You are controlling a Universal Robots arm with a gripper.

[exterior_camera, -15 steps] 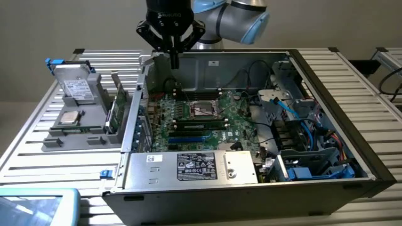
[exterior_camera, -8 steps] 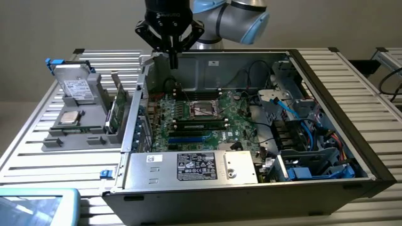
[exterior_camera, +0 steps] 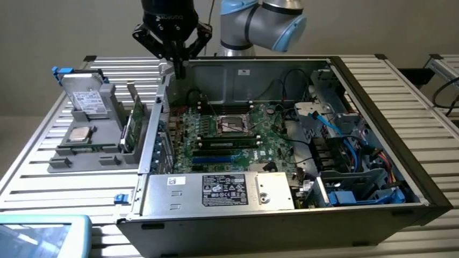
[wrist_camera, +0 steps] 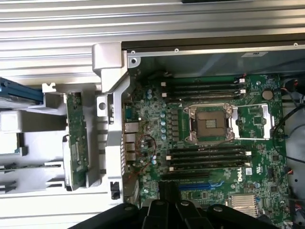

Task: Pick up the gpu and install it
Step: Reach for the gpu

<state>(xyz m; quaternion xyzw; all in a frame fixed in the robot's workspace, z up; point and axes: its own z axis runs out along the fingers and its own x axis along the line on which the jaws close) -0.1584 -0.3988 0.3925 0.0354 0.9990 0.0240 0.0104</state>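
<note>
On the slatted table (exterior_camera: pixel 29 161), at the exterior view's left, a gray holder (exterior_camera: pixel 93 158) is set. A silver hard drive (exterior_camera: pixel 89 100) with a white label is stood upright at its far end; a small square processor chip (exterior_camera: pixel 79 134) is laid flat nearer. The gpu (exterior_camera: pixel 134 121) is stood on edge in a slot along the holder's right side, just beside the left wall of the open computer case (exterior_camera: pixel 373 161); its green board is shown, and it is touched by nothing but the holder.

The gripper (exterior_camera: pixel 177 67) is held over the far left corner of the case, above the gpu and well apart from it; its fingers are pressed together and nothing is pinched between them.

Inside the case the motherboard (exterior_camera: pixel 222 134) is laid flat, with the processor socket (exterior_camera: pixel 231 122) near its middle; a labelled power supply (exterior_camera: pixel 222 191) is seated along the near wall; blue cables (exterior_camera: pixel 344 145) are run through the right side.
</note>
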